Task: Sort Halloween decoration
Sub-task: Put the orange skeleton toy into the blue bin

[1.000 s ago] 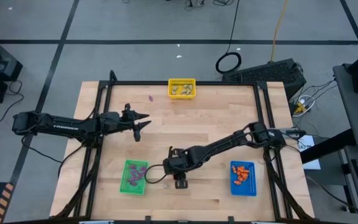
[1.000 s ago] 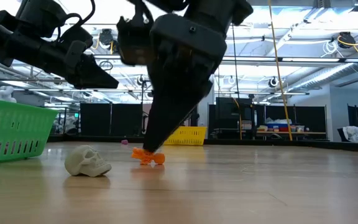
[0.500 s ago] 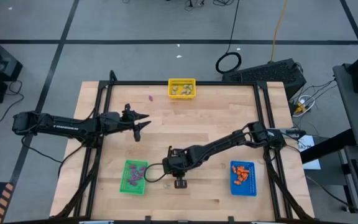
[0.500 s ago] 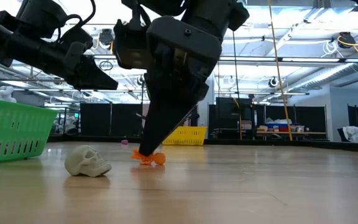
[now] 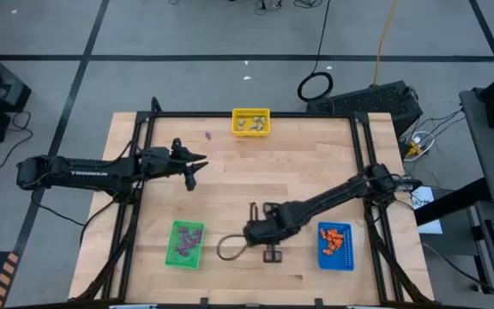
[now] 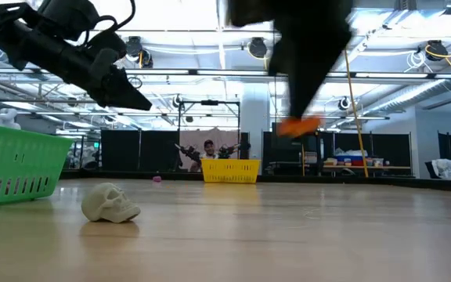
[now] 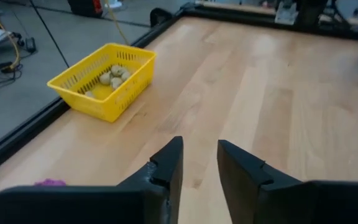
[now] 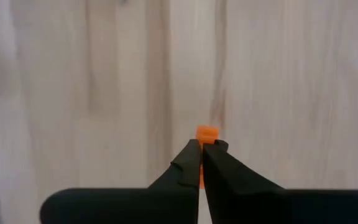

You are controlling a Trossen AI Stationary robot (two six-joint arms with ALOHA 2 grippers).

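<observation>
My right gripper (image 8: 201,149) hangs above the middle of the table's near half (image 5: 254,215), shut on a small orange trinket (image 8: 207,133). In the low view the trinket (image 6: 297,125) is well above the wood. A pale skull trinket (image 6: 110,202) rests on the table by its underside. A purple trinket (image 5: 208,135) lies near the far edge. My left gripper (image 7: 199,163) waits open at the table's left (image 5: 195,167), holding nothing. My right gripper pinches the orange trinket between its two fingertips (image 8: 191,155); only the trinket's end (image 8: 207,130) shows past them. The fingers come from above, pointing steeply down. The trinket is lifted clear of the table and pokes out below the tips.
A yellow bin (image 5: 251,122) with pale trinkets stands at the far edge, a green bin (image 5: 185,243) with purple ones at the near left, and a blue bin (image 5: 335,245) with orange ones at the near right. A cable loop (image 5: 228,247) sticks out from my right wrist.
My right gripper has shut on the orange trinket where it lay on the table, then risen and gone toward the table's right edge. The trinket, which lay on the wood beside the skull, is now lifted clear. The skull has stayed where it was.
</observation>
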